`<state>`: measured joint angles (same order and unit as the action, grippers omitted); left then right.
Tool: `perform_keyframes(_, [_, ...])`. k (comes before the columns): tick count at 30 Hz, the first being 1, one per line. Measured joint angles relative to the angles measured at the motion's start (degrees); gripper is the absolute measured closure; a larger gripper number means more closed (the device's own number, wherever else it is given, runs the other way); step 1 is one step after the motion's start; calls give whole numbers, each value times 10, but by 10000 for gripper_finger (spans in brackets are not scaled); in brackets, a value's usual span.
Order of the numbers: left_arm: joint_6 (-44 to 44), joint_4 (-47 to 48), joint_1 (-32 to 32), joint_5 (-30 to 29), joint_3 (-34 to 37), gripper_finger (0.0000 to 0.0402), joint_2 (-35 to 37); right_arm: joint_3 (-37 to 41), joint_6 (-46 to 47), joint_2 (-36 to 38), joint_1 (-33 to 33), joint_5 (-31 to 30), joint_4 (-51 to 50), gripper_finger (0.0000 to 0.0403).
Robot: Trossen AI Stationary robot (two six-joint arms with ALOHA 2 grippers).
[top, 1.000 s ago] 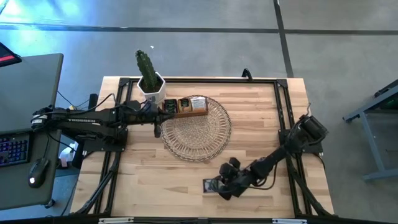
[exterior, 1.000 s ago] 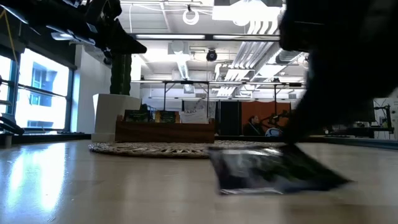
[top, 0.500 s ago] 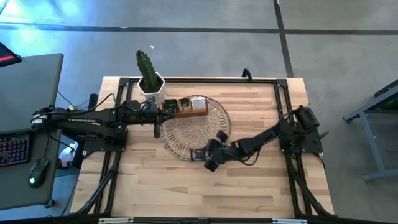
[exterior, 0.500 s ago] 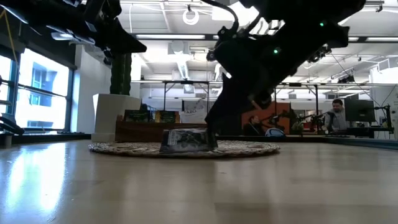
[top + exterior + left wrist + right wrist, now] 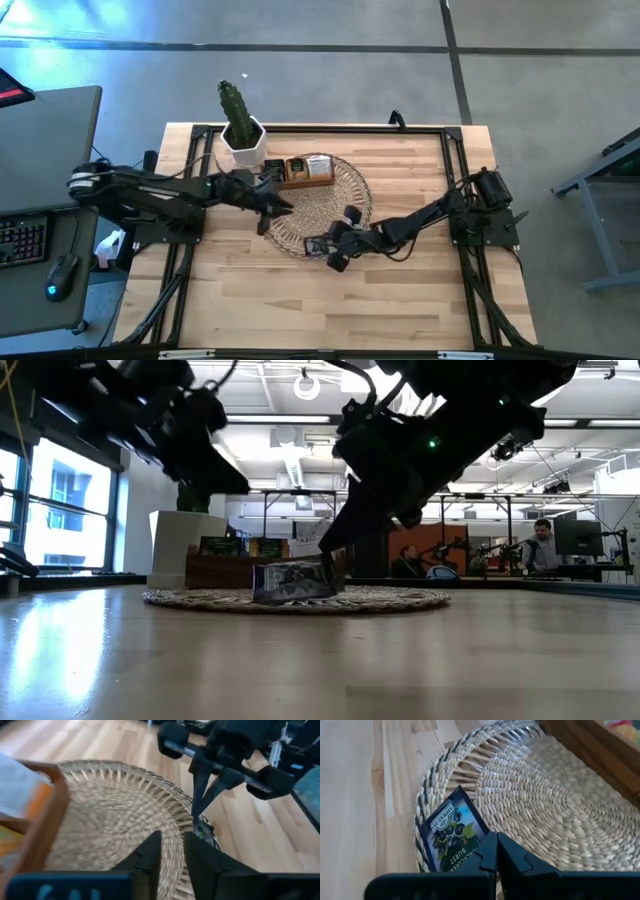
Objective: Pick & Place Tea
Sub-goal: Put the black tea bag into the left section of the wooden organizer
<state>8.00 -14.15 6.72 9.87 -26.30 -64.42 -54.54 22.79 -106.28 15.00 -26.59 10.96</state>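
In the right wrist view the right gripper (image 5: 496,851) covers the near end of the sachet (image 5: 451,836), cutting off its print. The box (image 5: 35,815) is blurred and cropped in the left wrist view; its sachets cannot be counted. The left gripper (image 5: 225,480) blurs in the low view.

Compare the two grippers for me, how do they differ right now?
The right gripper is shut on the dark tea sachet at the wicker mat's rim; the left gripper holds nothing. The right reaches in from the table's right side, the left from its left. Both hover over the mat.
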Motion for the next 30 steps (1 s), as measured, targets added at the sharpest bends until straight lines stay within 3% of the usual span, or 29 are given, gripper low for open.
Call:
perform_keyframes(5, [45, -97, 0, 39, 0, 268, -97, 0, -35, 0, 0, 0, 25, 403])
perform_keyframes(10, [75, -166, 0, 77, 0, 247, -175, 0, -52, 0, -4, 6, 58, 403])
perform_keyframes(14, [88, -153, 0, 83, -14, 245, -219, 0, -64, 1, -4, 4, 69, 403])
perform_keyframes(18, [91, -158, -2, 124, -39, 245, -261, 0, -64, 1, -4, 2, 73, 403])
perform_keyframes(26, [77, -156, -45, 161, -106, 245, -326, 0, -66, 1, -4, 2, 73, 403])
perform_keyframes(30, [67, -122, -61, 140, -137, 246, -350, 0, -68, 1, -4, 2, 73, 403])
